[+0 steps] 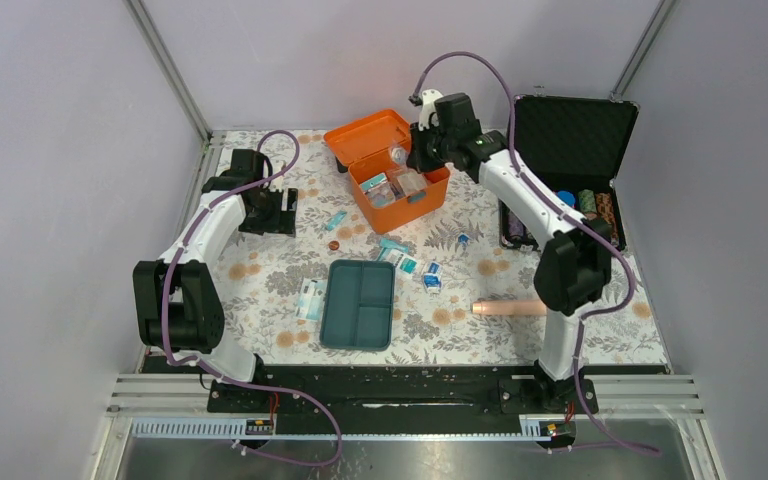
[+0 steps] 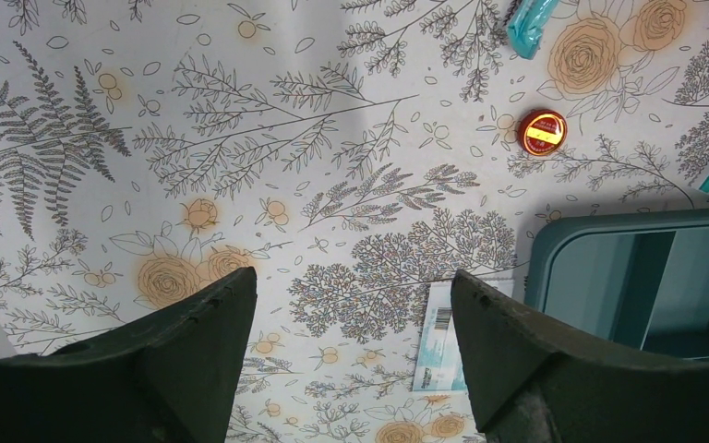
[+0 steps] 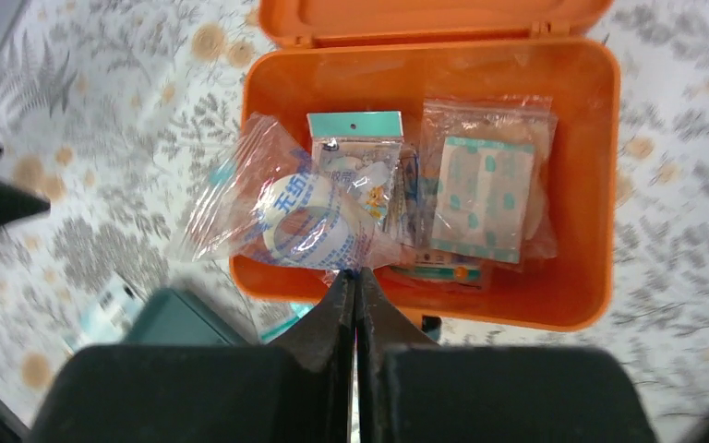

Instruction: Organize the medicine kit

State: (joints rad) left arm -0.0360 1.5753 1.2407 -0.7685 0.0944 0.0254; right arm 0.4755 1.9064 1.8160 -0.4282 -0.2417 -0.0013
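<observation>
The medicine kit's orange box (image 1: pixel 430 190) stands open at the back centre, its lid (image 1: pixel 365 132) laid back. Inside lie a plaster packet (image 3: pixel 485 194) and a teal-topped packet (image 3: pixel 355 152). My right gripper (image 3: pixel 353 275) hovers over the box's near rim, shut on the edge of a clear plastic bag holding a tape roll (image 3: pixel 295 221); the bag hangs over the box's left wall. The teal insert tray (image 1: pixel 360 303) lies on the table in front, with a white-and-teal packet (image 2: pixel 438 341) beside it. My left gripper (image 2: pixel 351 281) is open above the patterned cloth, holding nothing.
A black foam-lined case of poker chips (image 1: pixel 570 150) stands open at the back right. Loose packets (image 1: pixel 398 255), small bottles (image 1: pixel 431 277) and a beige tube (image 1: pixel 508 308) lie between tray and case. A red round tin (image 2: pixel 543 131) sits left of the box.
</observation>
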